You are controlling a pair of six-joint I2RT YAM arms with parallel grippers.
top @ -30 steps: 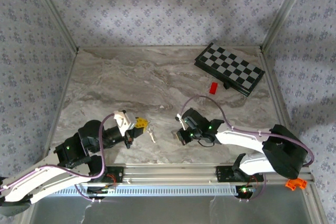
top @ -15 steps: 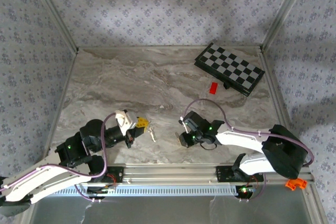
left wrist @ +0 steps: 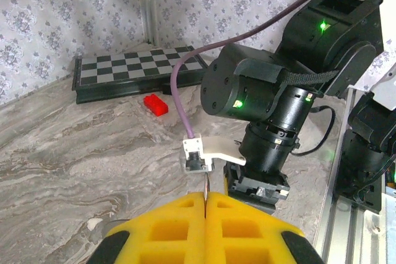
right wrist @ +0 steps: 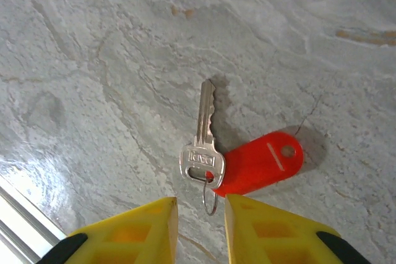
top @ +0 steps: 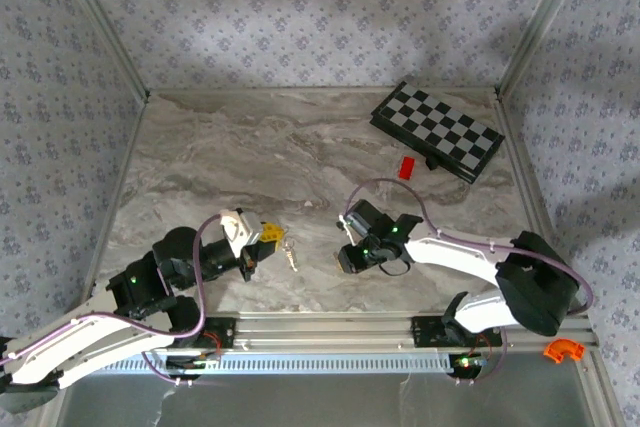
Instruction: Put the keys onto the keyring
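- Right claw (right wrist: 199, 205): yellow fingers stand a narrow gap apart and hold nothing. It hovers low over the marble tabletop (right wrist: 93, 47), and from above it sits near the front edge (top: 347, 259).
- Key (right wrist: 201, 134): silver, lying flat on the tabletop straight ahead of the right claw. Its long axis runs away from the claw and leans slightly right. The bow is nearest the fingertips and the blade tip points off.
- Small ring (right wrist: 209, 196): a thin loop threaded through the bow, reaching back into the gap between the two fingers. This is the relation the coming pinch would turn on.
- Red tag (right wrist: 260, 164): touches the bow and fans out to the claw's right, clear of the gap.
- Left claw (left wrist: 205, 205): jaws pressed together on a thin metal piece (left wrist: 205, 188). Whether that is a ring or a key blade I cannot make out. From above, small silvery bits (top: 288, 253) lie just beside its tip (top: 265, 240).
- Nearer arm: the right one, since the left claw stands apart on the far side of the key.
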